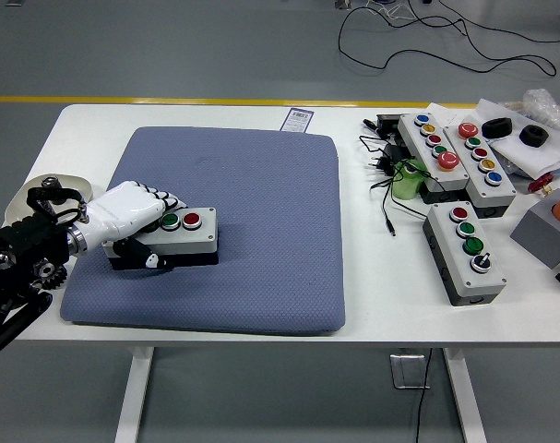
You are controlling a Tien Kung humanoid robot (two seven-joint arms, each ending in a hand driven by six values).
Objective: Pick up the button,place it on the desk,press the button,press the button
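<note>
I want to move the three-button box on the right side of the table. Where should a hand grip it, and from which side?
Grip the three-button box across its two long side walls, coming down from above. The grey body is narrow that way, and its top is crowded with raised buttons. Its right side is open; the black cable lies off to its left, so watch it there.

A robot's left hand (132,210) grips a grey button box (173,238) with two green buttons and one red button, resting on a blue mat (261,212) that covers the left part of a white surface (372,286). To the right lie three more button boxes (464,251), black cables (386,171) and a green object (410,179).
</note>
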